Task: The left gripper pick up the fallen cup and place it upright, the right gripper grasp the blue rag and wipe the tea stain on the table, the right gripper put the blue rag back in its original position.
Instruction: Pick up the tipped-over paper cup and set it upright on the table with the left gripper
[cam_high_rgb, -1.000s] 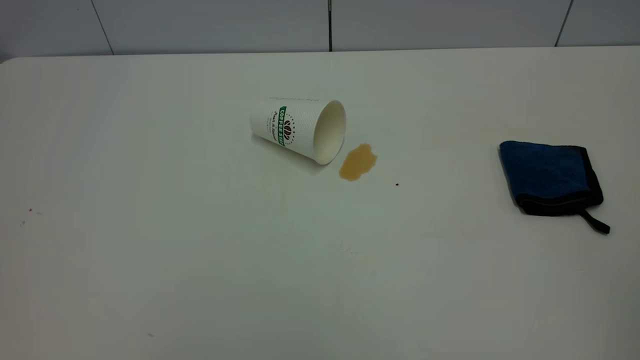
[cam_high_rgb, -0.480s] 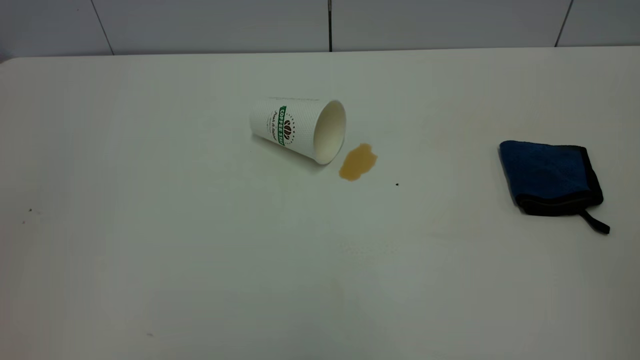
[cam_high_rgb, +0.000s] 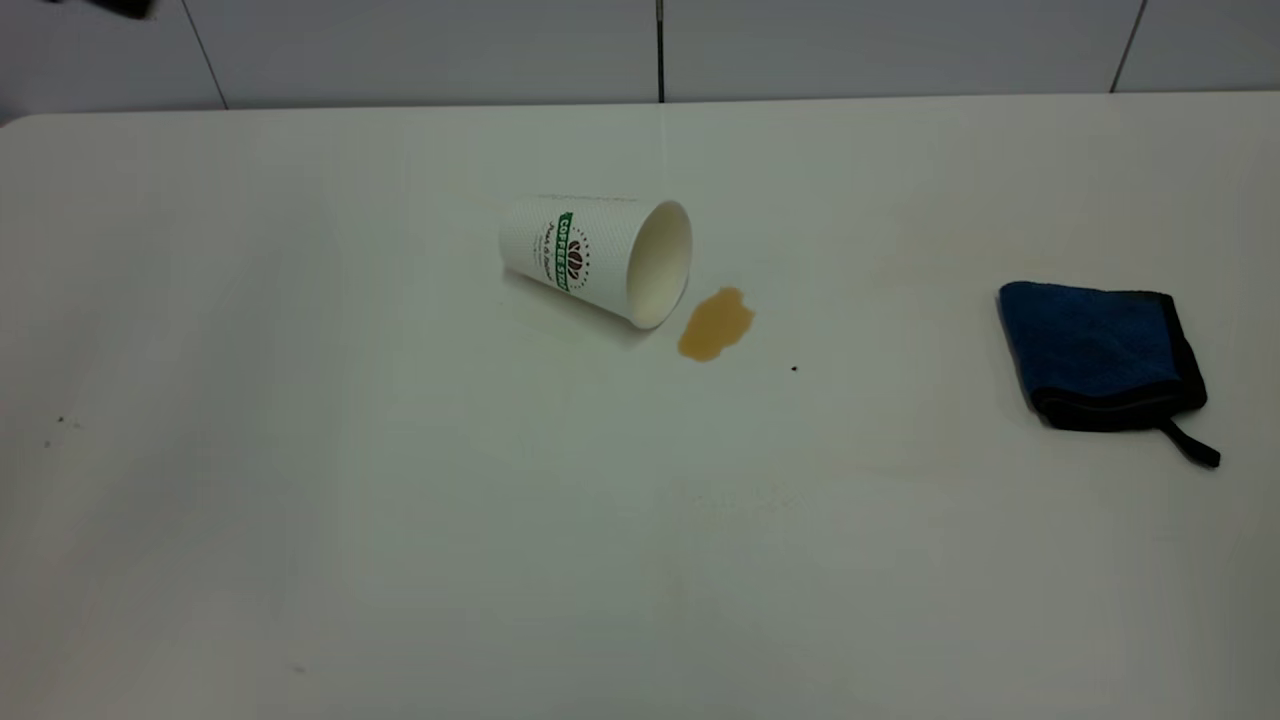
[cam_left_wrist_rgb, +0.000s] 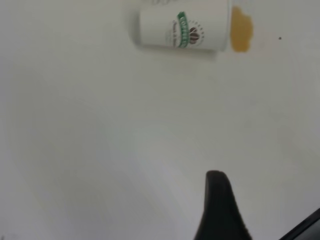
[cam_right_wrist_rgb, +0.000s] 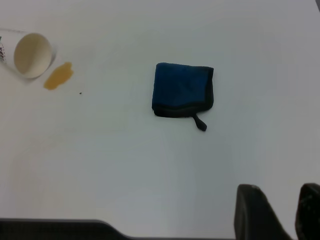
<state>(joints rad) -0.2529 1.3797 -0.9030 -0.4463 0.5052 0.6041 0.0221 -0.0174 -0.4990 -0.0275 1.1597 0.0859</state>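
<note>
The white cup (cam_high_rgb: 595, 255) with a green band lies on its side near the middle of the table (cam_high_rgb: 400, 520), its mouth facing the amber tea stain (cam_high_rgb: 715, 323) right beside the rim. The folded blue rag (cam_high_rgb: 1100, 352) lies flat at the far right, its black loop tail pointing to the front. In the left wrist view the cup (cam_left_wrist_rgb: 182, 27) and the tea stain (cam_left_wrist_rgb: 241, 30) are far from my left gripper (cam_left_wrist_rgb: 265, 202), which is open and empty. My right gripper (cam_right_wrist_rgb: 280, 195) hangs open well away from the blue rag (cam_right_wrist_rgb: 182, 90).
A tiny black speck (cam_high_rgb: 794, 369) sits on the table right of the stain. A grey tiled wall (cam_high_rgb: 660, 50) runs behind the table's far edge. A dark blurred part (cam_high_rgb: 115, 7) shows at the upper left corner of the exterior view.
A dark blurred part has come into the upper left corner of the exterior view. The cup, the stain and the rag have not moved.
</note>
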